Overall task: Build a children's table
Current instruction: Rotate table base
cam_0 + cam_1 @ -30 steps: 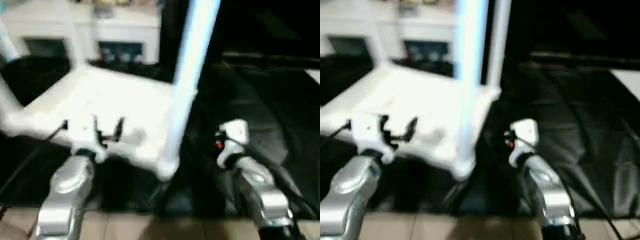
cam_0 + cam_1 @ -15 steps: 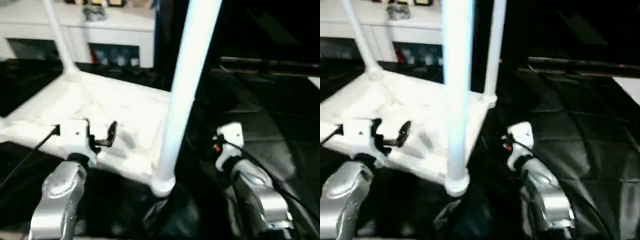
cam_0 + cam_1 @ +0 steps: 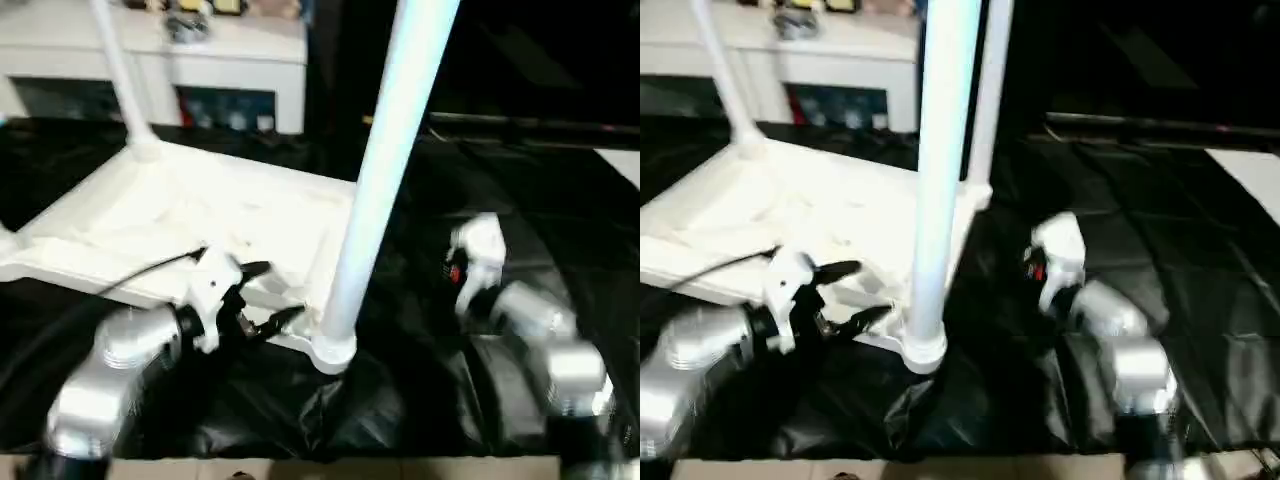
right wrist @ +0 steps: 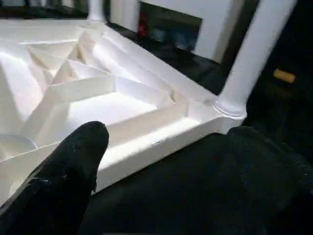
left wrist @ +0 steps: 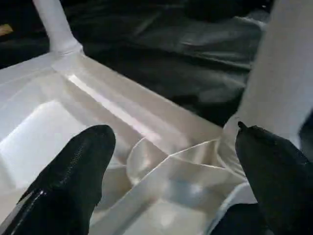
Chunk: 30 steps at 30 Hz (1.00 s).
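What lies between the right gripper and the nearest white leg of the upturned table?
Only bare black cloth lies between the right gripper and that upright white tubular leg, seen in both eye views.

White ribbed tabletop (image 3: 190, 215) upside down on black cloth, 4 white tubular legs (image 3: 385, 165) upright in corner sockets

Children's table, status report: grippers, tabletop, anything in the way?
Left gripper open at the near edge of the upturned white plastic ribbed tabletop. Right gripper open, empty. White tubular legs upright in corner sockets. Nothing in the way.
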Motion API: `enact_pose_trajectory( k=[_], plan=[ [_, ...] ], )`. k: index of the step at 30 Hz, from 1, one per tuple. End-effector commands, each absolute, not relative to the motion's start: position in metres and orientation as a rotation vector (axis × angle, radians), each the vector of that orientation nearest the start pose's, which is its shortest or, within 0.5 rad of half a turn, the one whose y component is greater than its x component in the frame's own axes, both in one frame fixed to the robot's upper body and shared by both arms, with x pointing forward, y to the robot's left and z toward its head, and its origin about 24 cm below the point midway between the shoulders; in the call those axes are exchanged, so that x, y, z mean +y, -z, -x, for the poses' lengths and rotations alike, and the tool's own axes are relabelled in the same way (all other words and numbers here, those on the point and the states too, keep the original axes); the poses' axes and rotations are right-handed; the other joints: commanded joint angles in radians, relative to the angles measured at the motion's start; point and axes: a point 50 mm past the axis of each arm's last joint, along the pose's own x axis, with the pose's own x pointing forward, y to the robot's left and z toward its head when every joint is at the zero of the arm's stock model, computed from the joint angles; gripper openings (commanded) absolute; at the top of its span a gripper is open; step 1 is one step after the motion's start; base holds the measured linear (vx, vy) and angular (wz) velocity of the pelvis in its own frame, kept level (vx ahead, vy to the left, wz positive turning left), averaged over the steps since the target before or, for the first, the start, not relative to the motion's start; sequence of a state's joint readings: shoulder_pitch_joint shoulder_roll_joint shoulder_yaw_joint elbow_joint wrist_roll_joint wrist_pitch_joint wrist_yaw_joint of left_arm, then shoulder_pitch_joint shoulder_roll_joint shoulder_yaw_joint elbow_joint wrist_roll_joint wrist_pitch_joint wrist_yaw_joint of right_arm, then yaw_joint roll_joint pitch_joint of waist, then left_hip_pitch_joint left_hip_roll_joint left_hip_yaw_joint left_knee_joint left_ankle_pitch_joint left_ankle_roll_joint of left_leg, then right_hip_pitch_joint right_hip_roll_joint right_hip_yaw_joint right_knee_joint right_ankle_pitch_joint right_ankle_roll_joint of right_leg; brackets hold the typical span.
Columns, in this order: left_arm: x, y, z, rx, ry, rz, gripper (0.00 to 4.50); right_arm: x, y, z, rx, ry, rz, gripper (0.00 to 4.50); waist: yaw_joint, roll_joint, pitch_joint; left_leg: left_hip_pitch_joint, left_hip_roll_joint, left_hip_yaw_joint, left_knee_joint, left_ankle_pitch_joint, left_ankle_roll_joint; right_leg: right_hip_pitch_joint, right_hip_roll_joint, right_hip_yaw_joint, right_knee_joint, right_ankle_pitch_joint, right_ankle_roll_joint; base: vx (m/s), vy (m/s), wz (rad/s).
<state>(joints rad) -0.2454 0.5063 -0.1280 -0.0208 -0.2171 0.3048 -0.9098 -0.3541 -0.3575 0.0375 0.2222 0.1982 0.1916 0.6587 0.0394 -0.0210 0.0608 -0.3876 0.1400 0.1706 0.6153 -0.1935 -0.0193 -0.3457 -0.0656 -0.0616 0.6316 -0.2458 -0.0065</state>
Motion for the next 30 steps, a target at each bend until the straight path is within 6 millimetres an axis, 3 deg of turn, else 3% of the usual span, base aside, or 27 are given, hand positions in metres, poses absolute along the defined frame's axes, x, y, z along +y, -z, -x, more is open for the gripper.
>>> enact_pose_trajectory(
  k=[1,2,3,7,9,10,12,15,18,20,21,24,30],
  plan=[
    [0.167,-0.075,-0.282,0.305,0.991,-0.306,4.49,-0.175,-0.071,-0.306,0.173,-0.736,0.190,4.48,0.002,0.023,-0.054,0.032,0.096,-0.048,-0.104,-0.345,-0.076,0.000,-0.104,0.064,-0.085,-0.225,-0.184,0.000,0.000,0.00],
    [0.169,-0.074,-0.286,0.326,0.976,-0.315,4.49,-0.175,-0.070,-0.305,0.179,-0.751,0.198,4.48,0.001,0.018,-0.054,0.034,0.095,-0.043,-0.103,-0.341,-0.069,-0.002,-0.100,0.063,-0.088,-0.215,-0.187,0.000,0.000,0.00],
    [0.169,-0.071,-0.292,0.362,0.939,-0.323,4.49,-0.177,-0.069,-0.303,0.187,-0.766,0.205,4.48,0.003,0.016,-0.063,0.022,0.097,-0.042,-0.099,-0.248,-0.043,0.015,-0.104,0.062,-0.074,-0.101,-0.209,0.000,0.000,0.00],
    [0.167,-0.070,-0.293,0.377,0.939,-0.315,4.49,-0.177,-0.067,-0.302,0.197,-0.778,0.203,4.48,0.009,0.025,-0.073,0.020,0.098,-0.037,-0.087,-0.127,0.015,0.020,-0.101,0.055,-0.057,0.111,-0.258,0.038,-0.009,-0.05],
    [0.166,-0.070,-0.292,0.383,0.947,-0.304,4.49,-0.177,-0.067,-0.302,0.199,-0.783,0.203,4.48,0.008,0.021,-0.074,0.015,0.096,-0.035,-0.082,-0.093,0.044,0.024,-0.102,0.055,-0.053,0.160,-0.274,0.000,0.000,0.00],
    [0.166,-0.069,-0.292,0.401,0.945,-0.296,4.49,-0.177,-0.066,-0.303,0.201,-0.792,0.204,4.48,0.011,0.031,-0.073,0.017,0.096,-0.034,-0.079,-0.097,0.054,0.022,-0.104,0.055,-0.053,0.158,-0.283,0.000,0.000,0.00],
    [0.165,-0.069,-0.292,0.420,0.934,-0.301,4.49,-0.178,-0.066,-0.304,0.204,-0.797,0.208,4.48,0.011,0.026,-0.070,0.021,0.099,-0.031,-0.080,-0.125,0.058,0.021,-0.100,0.055,-0.059,0.112,-0.293,0.000,0.000,0.00],
    [0.167,-0.068,-0.295,0.439,0.841,-0.335,4.49,-0.177,-0.067,-0.305,0.204,-0.805,0.214,4.48,0.014,0.029,-0.066,0.025,0.103,-0.031,-0.083,-0.156,0.047,0.018,-0.098,0.055,-0.064,0.050,-0.293,0.000,0.000,0.00],
    [0.166,-0.068,-0.292,0.429,0.791,-0.281,4.49,-0.176,-0.066,-0.305,0.204,-0.811,0.217,4.48,0.017,0.023,-0.061,0.025,0.104,-0.030,-0.088,-0.199,0.022,0.016,-0.099,0.057,-0.072,-0.041,-0.279,0.000,0.000,0.00],
    [0.166,-0.067,-0.290,0.425,0.771,-0.262,4.49,-0.175,-0.066,-0.305,0.205,-0.814,0.215,4.48,0.020,0.025,-0.060,0.027,0.105,-0.031,-0.089,-0.217,0.013,0.014,-0.100,0.057,-0.075,-0.074,-0.272,0.000,0.000,0.00],
    [0.167,-0.066,-0.288,0.430,0.765,-0.254,4.49,-0.175,-0.065,-0.305,0.206,-0.816,0.214,4.48,0.019,0.021,-0.058,0.025,0.104,-0.031,-0.091,-0.226,0.010,0.014,-0.099,0.058,-0.076,-0.097,-0.266,0.000,0.000,0.00],
    [0.167,-0.062,-0.277,0.432,0.833,-0.276,4.49,-0.173,-0.064,-0.306,0.211,-0.827,0.212,4.48,0.021,0.015,-0.058,0.025,0.104,-0.030,-0.091,-0.225,0.012,0.010,-0.100,0.060,-0.081,-0.132,-0.250,0.000,0.000,0.00],
    [0.163,-0.066,-0.260,0.457,1.075,-0.199,4.49,-0.172,-0.064,-0.306,0.221,-0.851,0.218,4.48,0.025,0.016,-0.061,0.025,0.101,-0.027,-0.089,-0.178,0.024,0.007,-0.097,0.058,-0.073,-0.083,-0.249,0.000,0.000,0.00]
  ],
)
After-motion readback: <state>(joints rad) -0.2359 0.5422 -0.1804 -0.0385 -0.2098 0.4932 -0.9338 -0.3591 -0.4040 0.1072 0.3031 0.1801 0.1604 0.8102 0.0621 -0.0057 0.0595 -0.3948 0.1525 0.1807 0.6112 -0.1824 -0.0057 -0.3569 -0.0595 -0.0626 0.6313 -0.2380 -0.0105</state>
